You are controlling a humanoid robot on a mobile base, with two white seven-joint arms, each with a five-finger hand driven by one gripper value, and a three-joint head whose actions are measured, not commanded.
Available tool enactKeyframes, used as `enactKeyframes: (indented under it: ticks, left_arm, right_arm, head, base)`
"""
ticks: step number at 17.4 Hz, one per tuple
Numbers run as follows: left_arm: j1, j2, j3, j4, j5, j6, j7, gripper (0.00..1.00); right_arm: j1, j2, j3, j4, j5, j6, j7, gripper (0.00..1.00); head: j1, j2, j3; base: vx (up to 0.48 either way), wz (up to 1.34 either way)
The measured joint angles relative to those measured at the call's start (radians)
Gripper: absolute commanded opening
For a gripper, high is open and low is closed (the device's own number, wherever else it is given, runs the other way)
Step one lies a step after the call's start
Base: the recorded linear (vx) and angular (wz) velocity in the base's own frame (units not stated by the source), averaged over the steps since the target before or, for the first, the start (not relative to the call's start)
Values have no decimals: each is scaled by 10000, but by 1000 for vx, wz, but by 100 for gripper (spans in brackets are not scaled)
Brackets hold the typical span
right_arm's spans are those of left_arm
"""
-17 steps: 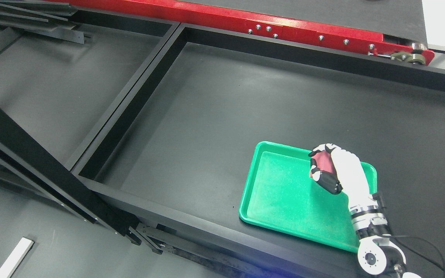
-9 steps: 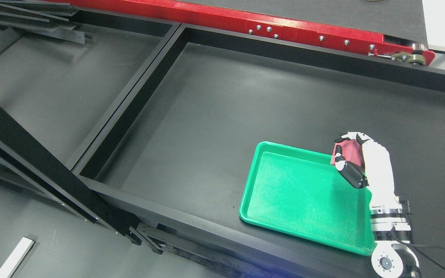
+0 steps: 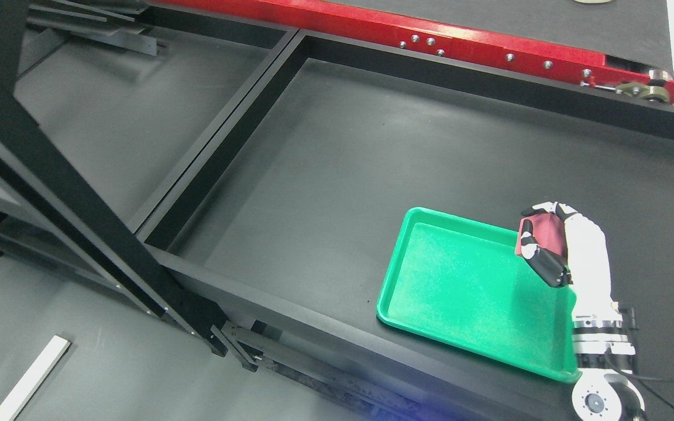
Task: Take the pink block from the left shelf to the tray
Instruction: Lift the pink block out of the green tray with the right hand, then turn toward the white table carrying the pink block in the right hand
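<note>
No text, label, brand, number or sign can be read anywhere here

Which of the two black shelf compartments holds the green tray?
The right compartment, the one below the red rail, holds the green tray. The left compartment shows bare dark floor and grey metal pieces at its far end.

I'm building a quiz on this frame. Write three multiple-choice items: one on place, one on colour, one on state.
1. Where is the robot hand?
A. over the tray's far right corner
B. on the floor
C. on the red beam

2. What colour is the tray?
A. blue
B. green
C. yellow

3. What state is the pink block in?
A. lying in the tray
B. resting on the shelf
C. gripped in the robot hand

Answers: 1 A, it overlaps that corner; 2 B, the tray is plainly green; 3 C, fingers curl around it.
</note>
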Motion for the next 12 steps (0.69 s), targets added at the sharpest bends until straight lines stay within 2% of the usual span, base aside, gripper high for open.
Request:
enactKeyframes:
  ticks: [6,12]
  left_arm:
    - [0,0,0,0,0,0,0,100]
    - [-1,0,0,0,0,0,0,100]
  right_arm:
    - [26,0,-76,-39,-28,-3,-1,2]
    - [34,0,-117,-60,-41,-22,-1,2]
  head:
    - [0,0,0]
    - [0,0,0]
  base:
    - [-55,258]
    - [-72,480]
